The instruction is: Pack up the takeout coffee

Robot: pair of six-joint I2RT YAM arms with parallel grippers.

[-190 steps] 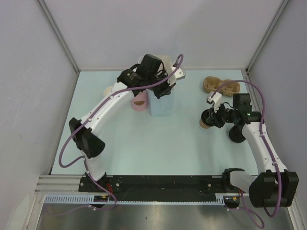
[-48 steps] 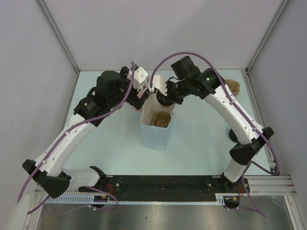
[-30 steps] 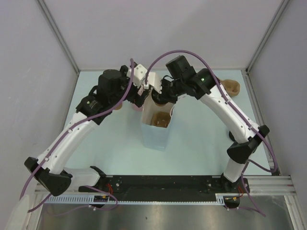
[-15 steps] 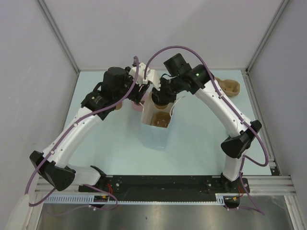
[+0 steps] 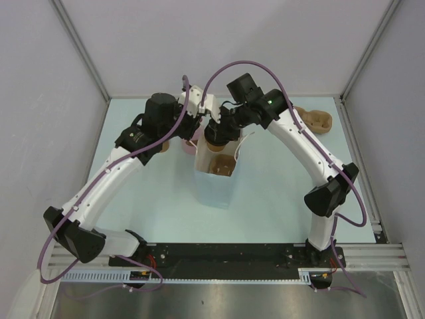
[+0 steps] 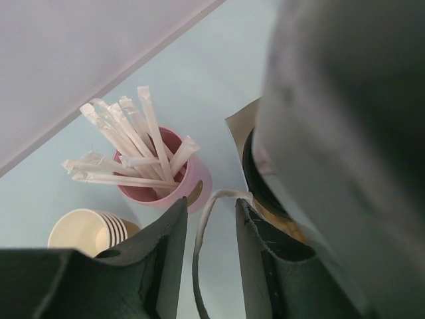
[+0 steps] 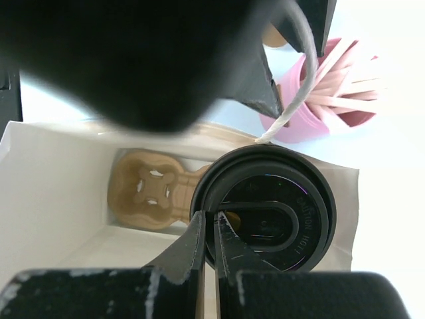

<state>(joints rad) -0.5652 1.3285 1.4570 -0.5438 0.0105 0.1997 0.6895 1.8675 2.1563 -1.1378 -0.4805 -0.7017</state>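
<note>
Right pincer (image 7: 212,223) clenched on the coffee (image 7: 265,207): both fingers are nearly together and pinch the rim of the black lid on its near side. The kraft body hangs below the pincer and mostly out of sight. In the top view the coffee (image 5: 216,135) sits directly under the right pincer, at the far edge of the open mouth of the bag (image 5: 216,189). The bag stands upright on the bench (image 5: 285,193). How deep the cup reaches into the bag cannot be told. Below the right pincer and off to one side, a brown moulded carrier (image 7: 149,189) lies flat on the bag floor, white bag walls around it. Left pincer (image 6: 210,214) released: jaws apart, with the white cord handle (image 6: 198,246) of the bag running up between the fingers and not pinched. The cord lies nearer one finger. Just beyond the left pincer's fingertips stands a pink cup (image 6: 196,185) holding wrapped straws (image 6: 126,133), close beside the bag's far rim. A cup stack (image 6: 80,232), tan and lidless, sits beside the pink cup, to one side of the left pincer. The two pincers are close together over the bag's far edge, and the right arm fills one side of the left wrist view as a dark blur.
</note>
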